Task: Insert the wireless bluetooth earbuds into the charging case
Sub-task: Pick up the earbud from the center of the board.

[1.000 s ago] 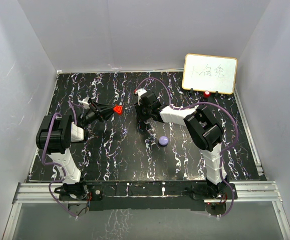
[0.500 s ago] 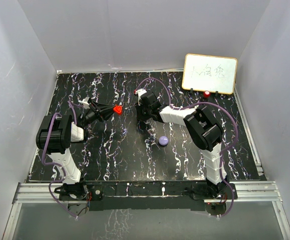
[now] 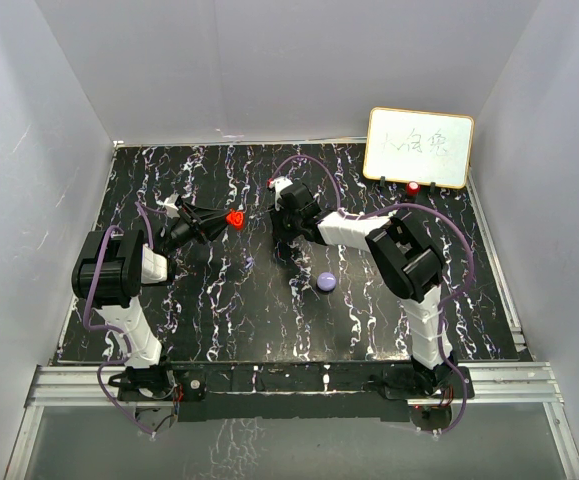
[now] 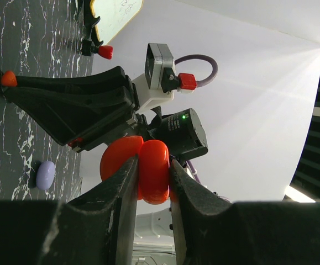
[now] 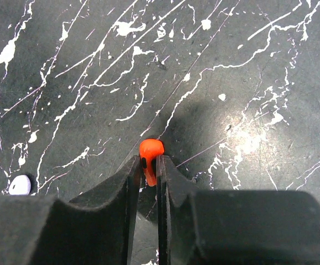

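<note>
Top external, left claw pinching red charging case, right claw pinching red earbud, purple puck near, whiteboard behind.

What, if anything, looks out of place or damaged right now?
Nothing stands out. The left hand grips the red case up off the table. The right hand pinches a red earbud. The purple case lies alone on the table. No spill or damage shows.
</note>
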Robot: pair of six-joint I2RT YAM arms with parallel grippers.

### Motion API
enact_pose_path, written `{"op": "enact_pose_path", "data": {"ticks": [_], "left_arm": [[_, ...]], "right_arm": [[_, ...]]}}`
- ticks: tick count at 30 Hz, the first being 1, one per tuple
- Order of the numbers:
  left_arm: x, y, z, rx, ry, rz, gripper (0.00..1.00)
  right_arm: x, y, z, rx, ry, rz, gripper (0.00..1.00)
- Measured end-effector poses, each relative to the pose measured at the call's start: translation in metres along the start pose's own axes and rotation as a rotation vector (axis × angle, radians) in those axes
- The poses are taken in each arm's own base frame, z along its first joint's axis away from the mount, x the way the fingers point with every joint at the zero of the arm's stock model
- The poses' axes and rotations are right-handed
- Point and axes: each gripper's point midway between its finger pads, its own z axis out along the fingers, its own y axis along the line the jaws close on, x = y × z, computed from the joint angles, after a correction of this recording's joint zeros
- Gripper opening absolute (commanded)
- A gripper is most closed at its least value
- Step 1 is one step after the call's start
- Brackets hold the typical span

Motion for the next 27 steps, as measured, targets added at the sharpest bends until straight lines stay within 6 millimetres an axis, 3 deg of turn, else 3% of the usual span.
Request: {"op": "enact_pose_path", "data": {"ticks": [16,27], "left_arm": [[-0.0013,-0.0003,-0.0007,0.001,-0.004,0.0,0.0],[-0.0019,-0.0002,-0.0012,0.001,-0.006,-0.001,0.0]], "right_arm": [[-0.002,0.0005,0.0018,-0.003,-0.003,-0.001,0.19],[-0.0053,0.0006,0.0045,-0.003,-0.01,-0.002,0.0]]}}
